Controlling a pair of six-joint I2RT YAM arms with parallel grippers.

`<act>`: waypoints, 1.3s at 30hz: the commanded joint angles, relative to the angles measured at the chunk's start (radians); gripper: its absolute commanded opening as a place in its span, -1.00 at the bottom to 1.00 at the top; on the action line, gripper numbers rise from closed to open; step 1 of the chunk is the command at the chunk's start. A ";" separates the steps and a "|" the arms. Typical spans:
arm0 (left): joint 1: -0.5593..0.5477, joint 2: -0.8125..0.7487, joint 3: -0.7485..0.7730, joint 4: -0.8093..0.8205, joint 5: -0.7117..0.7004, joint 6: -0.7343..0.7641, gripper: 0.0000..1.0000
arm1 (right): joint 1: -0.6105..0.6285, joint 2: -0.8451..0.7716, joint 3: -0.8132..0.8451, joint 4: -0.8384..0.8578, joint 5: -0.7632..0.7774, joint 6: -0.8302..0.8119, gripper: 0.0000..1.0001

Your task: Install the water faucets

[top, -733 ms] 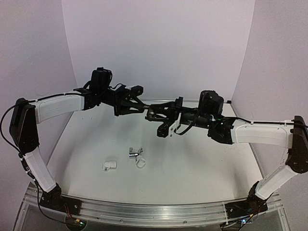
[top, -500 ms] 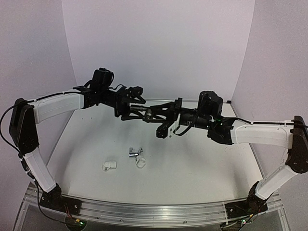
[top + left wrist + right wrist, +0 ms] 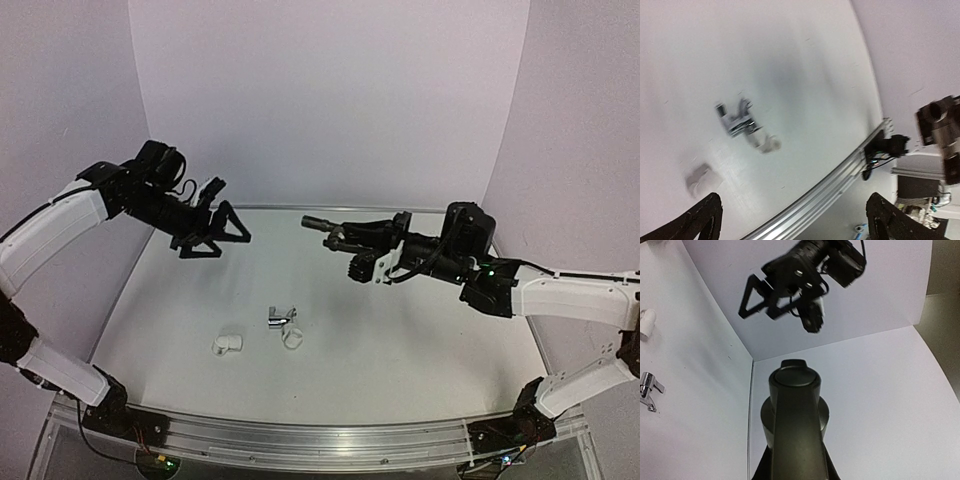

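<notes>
Overhead footage showed the left gripper raised above the far left of the table, jaws spread wide with nothing between them. It faced the right gripper, which was clamped on the matte black faucet, held roughly level in the air and well apart from the left gripper. Only that view took in all three loose parts sharply: the chrome faucet lying near the table's middle, a white ring just beside it, and a white elbow fitting to its left. The left wrist camera, blurred, showed its own fingertips far apart at the bottom corners. The right wrist camera alone showed the matte black faucet end-on, filling the middle and hiding the fingers that held it.
</notes>
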 commanded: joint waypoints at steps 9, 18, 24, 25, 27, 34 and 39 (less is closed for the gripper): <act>-0.010 -0.179 -0.212 -0.199 -0.312 0.447 0.99 | 0.004 -0.195 -0.119 -0.067 0.101 0.148 -1.00; -0.064 -0.029 -0.241 -0.248 -0.360 0.712 0.99 | 0.003 -0.208 -0.121 -0.079 0.128 0.165 -1.00; -0.138 -0.023 -0.388 -0.139 -0.428 0.805 0.99 | 0.003 -0.210 -0.119 -0.084 0.150 0.175 -1.00; -0.148 -0.022 -0.407 -0.119 -0.440 0.817 0.98 | 0.004 -0.211 -0.119 -0.087 0.150 0.175 -1.00; -0.158 -0.021 -0.439 -0.064 -0.454 0.840 0.97 | 0.004 -0.215 -0.118 -0.092 0.152 0.176 -1.00; -0.172 0.032 -0.506 0.089 -0.473 0.942 0.97 | 0.004 -0.219 -0.109 -0.113 0.152 0.172 -1.00; -0.200 0.103 -0.496 0.157 -0.456 0.975 0.90 | 0.004 -0.230 -0.097 -0.151 0.155 0.165 -1.00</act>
